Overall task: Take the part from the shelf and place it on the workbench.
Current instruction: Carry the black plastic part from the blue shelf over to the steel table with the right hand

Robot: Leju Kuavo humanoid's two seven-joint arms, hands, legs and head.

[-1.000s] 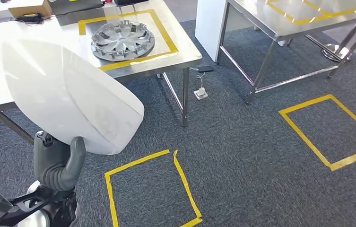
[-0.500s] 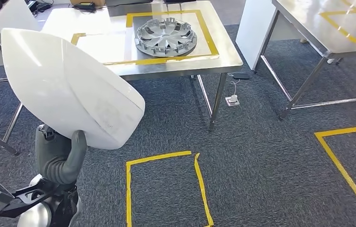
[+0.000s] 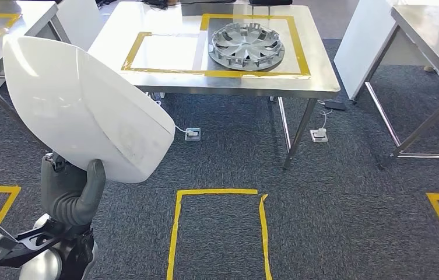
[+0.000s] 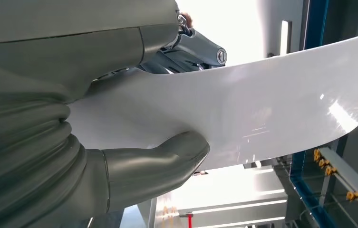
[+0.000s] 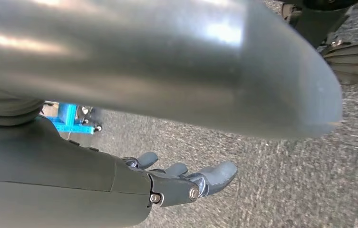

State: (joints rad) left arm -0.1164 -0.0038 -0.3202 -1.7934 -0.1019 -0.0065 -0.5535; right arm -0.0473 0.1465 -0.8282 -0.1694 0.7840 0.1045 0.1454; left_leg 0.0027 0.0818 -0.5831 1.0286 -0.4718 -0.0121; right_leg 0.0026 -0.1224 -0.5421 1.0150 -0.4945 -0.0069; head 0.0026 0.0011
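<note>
Grey carpet (image 3: 322, 198), workbench (image 3: 316, 87) ahead; left hand (image 3: 71, 195) fingers (image 4: 186, 47) clasping white part (image 3: 83, 111); right hand (image 5: 186, 183) fingers loosely spread, empty

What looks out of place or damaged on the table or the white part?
Nothing is spilled or broken. Only faint scuff marks show on the white part held by the left hand. The wheel cover lies flat inside its yellow tape frame.
</note>
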